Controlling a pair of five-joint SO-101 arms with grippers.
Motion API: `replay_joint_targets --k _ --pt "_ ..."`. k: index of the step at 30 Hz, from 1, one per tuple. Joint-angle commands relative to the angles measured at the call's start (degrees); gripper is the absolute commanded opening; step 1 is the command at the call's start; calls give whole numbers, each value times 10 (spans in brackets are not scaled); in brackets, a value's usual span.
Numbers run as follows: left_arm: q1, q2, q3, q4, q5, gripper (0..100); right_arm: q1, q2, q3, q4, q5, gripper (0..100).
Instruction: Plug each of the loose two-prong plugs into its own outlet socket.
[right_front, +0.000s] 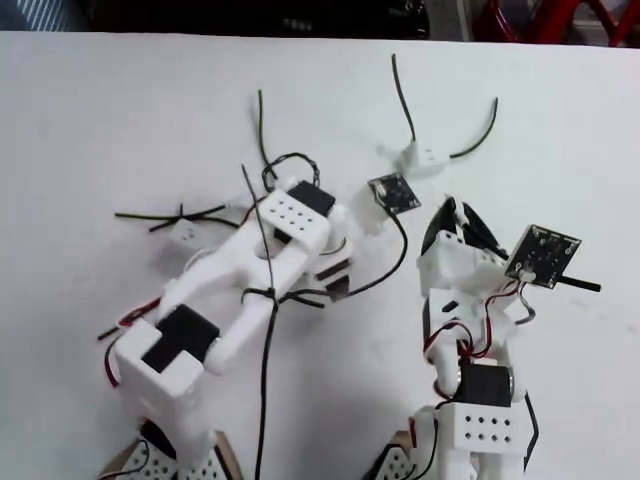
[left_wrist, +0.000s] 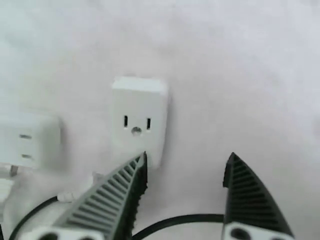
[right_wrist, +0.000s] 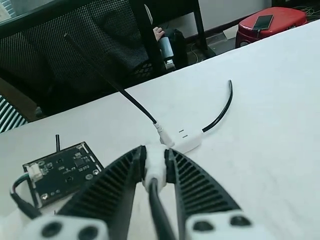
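In the left wrist view, a white outlet block (left_wrist: 139, 122) lies on the table with its socket face up. My left gripper (left_wrist: 187, 162) is open just short of it, and one fingertip (left_wrist: 137, 170) touches the block's near edge. A second white piece (left_wrist: 27, 142) with two slots lies beside the block. My right gripper (right_wrist: 155, 152) is shut on a white two-prong plug (right_wrist: 155, 170) whose black cord runs back between the fingers. Beyond it lies a white socket piece (right_wrist: 182, 140) with two black cords, also seen in the high view (right_front: 415, 158).
Another white piece (right_front: 185, 235) with black cords lies left of the left arm (right_front: 250, 265). A black cable (left_wrist: 180, 220) crosses under the left gripper. The left arm's camera board (right_wrist: 60, 172) sits close to the right gripper (right_front: 460, 212). The table's far edge (right_front: 320, 38) borders chairs.
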Motion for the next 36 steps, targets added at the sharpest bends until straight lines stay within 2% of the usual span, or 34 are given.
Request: replay_joint_targets --k 1,4,11,18,22,30,36 --pt "-6 12 -4 -56 8 254 3 -7 -4 -14 0 16" --pt "-14 54 -31 -76 11 252 3 -7 -4 -14 1 16" --pt "-46 146 -170 7 11 246 4 -7 -4 -12 1 16" --pt "-54 209 -266 59 5 133 4 -7 -4 -12 1 16" --pt "-51 211 -271 62 4 30 4 -7 -4 -12 1 16" --pt "-33 145 -255 148 14 25 4 -7 -4 -14 1 16" --pt "-19 52 -132 102 64 27 5 -7 -5 -14 1 16"
